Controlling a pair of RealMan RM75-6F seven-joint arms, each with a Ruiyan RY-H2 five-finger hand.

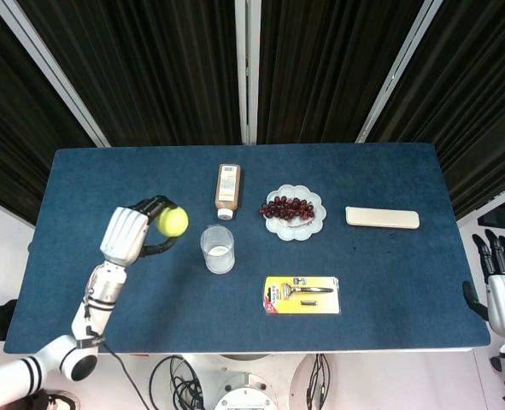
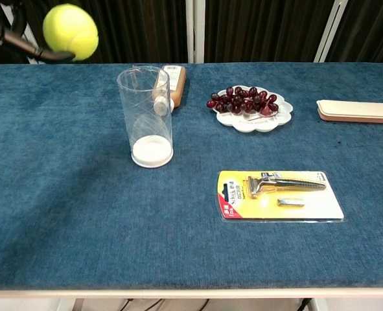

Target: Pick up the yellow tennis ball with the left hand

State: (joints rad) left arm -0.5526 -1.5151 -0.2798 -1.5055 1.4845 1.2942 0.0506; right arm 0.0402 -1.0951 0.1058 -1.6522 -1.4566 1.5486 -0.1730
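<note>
Seen from the head view, the robot's left hand (image 1: 130,233) grips the yellow tennis ball (image 1: 173,221) at the left of the frame, dark fingers (image 1: 152,205) curled around it from behind and beneath, over the blue table (image 1: 389,282). Just right of the ball and a little lower stands a clear plastic cup (image 1: 218,248). A brown bottle (image 1: 227,190) lies above the cup, and a white plate (image 1: 317,223) of dark grapes (image 1: 288,207) sits near the centre. A flat cream case (image 1: 382,218) lies at the right, and a packaged razor (image 1: 302,295) on a yellow card lies in the lower middle. The right hand (image 1: 502,286) hangs at the lower right edge, off the table, fingers upright and slightly parted, holding nothing.

In the chest view, the ball (image 2: 70,30) sits in the upper left corner, well above the tabletop (image 2: 81,214), with dark fingers (image 2: 23,46) wrapping its left side; most of the hand is cut off by the frame. The cup (image 2: 147,116) stands upright below and to the right, the bottle (image 2: 171,83) lying behind it. The grapes (image 2: 244,100) and their plate (image 2: 240,122), the case (image 2: 358,111) and the razor pack (image 2: 278,195) fill the right half.
</note>
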